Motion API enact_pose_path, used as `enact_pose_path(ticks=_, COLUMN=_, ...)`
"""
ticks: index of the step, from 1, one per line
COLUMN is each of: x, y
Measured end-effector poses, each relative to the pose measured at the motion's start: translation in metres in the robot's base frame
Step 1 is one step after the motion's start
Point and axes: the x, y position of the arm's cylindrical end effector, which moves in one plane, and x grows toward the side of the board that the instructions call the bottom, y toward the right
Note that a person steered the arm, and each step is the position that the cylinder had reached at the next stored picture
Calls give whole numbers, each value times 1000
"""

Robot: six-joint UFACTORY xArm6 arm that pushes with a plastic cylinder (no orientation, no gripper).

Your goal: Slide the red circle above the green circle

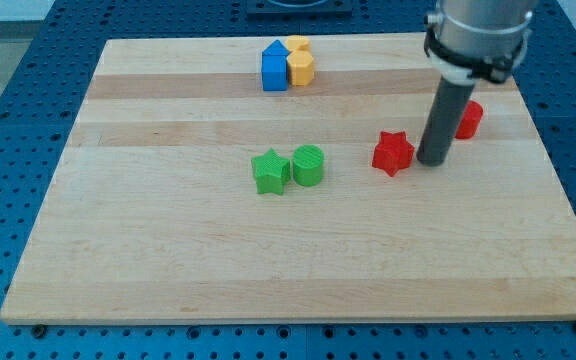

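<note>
Green star [270,171] (ridged), smooth wooden board [168,270]

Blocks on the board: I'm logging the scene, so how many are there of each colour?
Red: 2, the red star and the red circle, partly behind the rod; my tip sits between them.
Green: 2, the green star and the green circle.
Blue: 2, the blue cube and the blue triangle.
Yellow: 2, yellow blocks and.
Total: 8

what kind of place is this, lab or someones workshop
Most likely a robotics lab bench. A wooden board lies on a blue perforated table, an arm's rod ends at my tip beside the red star, and small coloured blocks are scattered about.
</note>
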Motion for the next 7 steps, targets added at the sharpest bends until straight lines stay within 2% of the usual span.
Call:
enact_pose_path(ticks=1, x=-3, y=-20)
enact_pose_path(ticks=3, x=25, y=-73)
enact_pose_path(ticks=5, x=31, y=-86)
enact_pose_path(ticks=7, x=-80, y=-29)
